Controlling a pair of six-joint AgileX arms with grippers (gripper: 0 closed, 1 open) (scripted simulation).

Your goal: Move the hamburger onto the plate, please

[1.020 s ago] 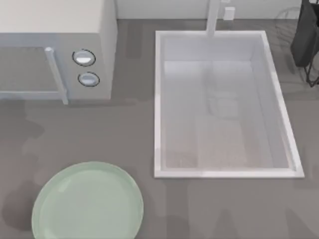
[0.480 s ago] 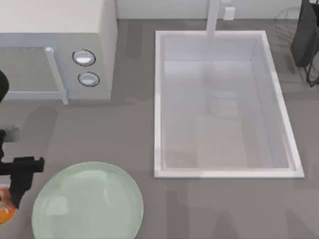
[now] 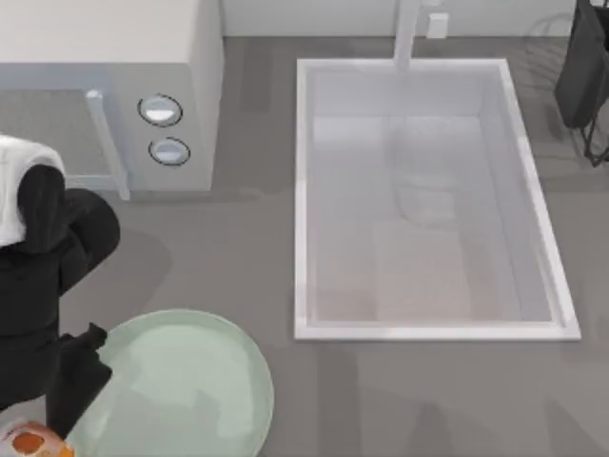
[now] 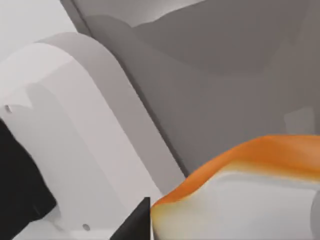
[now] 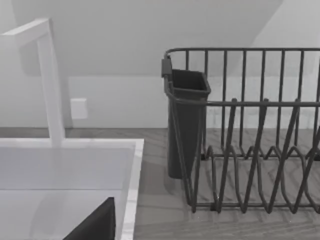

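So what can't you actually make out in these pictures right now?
- The hamburger: cut off by the top view's bottom-left corner and partly covered by the left arm; the left wrist view crops it close.
- Left gripper: its jaws cannot be told open or shut.
- The plate: its left rim is hidden under the left arm, its bottom cut by the edge.
- Dish rack: cut off at the right wrist view's edge.

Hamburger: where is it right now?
In the top view the hamburger sits at the bottom left corner, just left of the plate, under my left arm's gripper. The left wrist view shows it close up.
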